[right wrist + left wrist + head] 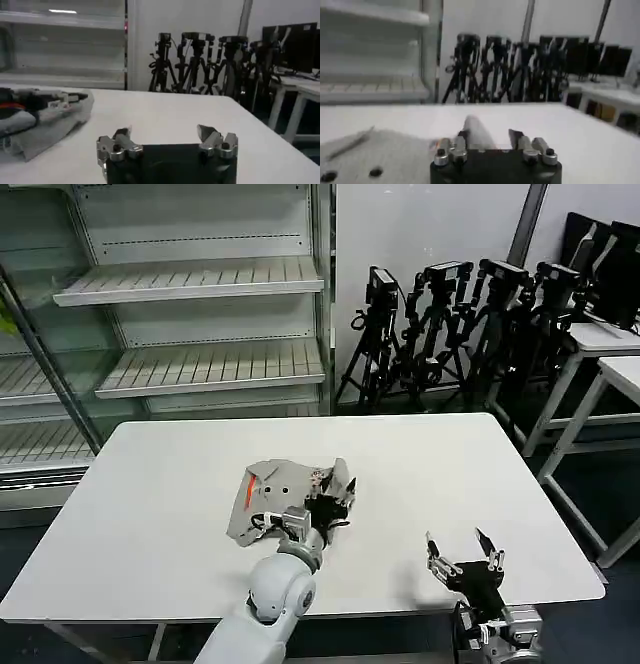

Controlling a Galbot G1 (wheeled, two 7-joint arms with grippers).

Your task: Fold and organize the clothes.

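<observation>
One grey T-shirt [280, 494] lies bunched at mid-bench [150, 514]. The left end effector [325, 509] is clenched on its near edge, apparently mid-fold. The right end effector [465, 556] hovers released, well apart. Next, the gathered cloth probably needs laying flat.

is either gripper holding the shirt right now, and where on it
The left gripper is at the right edge of the bunched T-shirt, apparently pinching a raised fold. The right gripper is open and holds nothing.

soft matt grey cloth T-shirt [285, 496], smooth matt white table [150, 514]
</observation>
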